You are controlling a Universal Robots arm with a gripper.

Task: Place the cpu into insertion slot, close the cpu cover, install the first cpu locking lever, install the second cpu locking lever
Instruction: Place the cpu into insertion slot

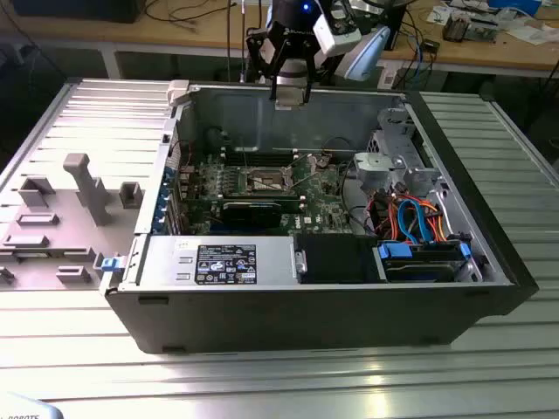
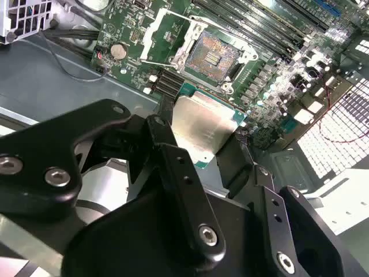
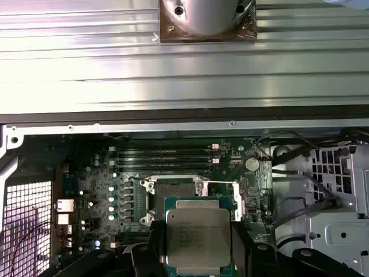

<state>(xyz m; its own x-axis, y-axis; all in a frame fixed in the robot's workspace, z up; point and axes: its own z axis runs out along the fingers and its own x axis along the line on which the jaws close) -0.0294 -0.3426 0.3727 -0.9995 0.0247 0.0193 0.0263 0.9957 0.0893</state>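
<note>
In the first wrist view the cpu point(image 3: 199, 236) hides part of the insertion slot point(image 3: 173, 187); my pincer point(image 3: 198, 251), cut off by the picture's edge, covers two cpu edges.

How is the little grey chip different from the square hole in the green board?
The cpu has a smooth grey metal face; the insertion slot has a dark centre. The cpu is held up in the gripper; the insertion slot sits in the green board, empty. Both are square.
</note>
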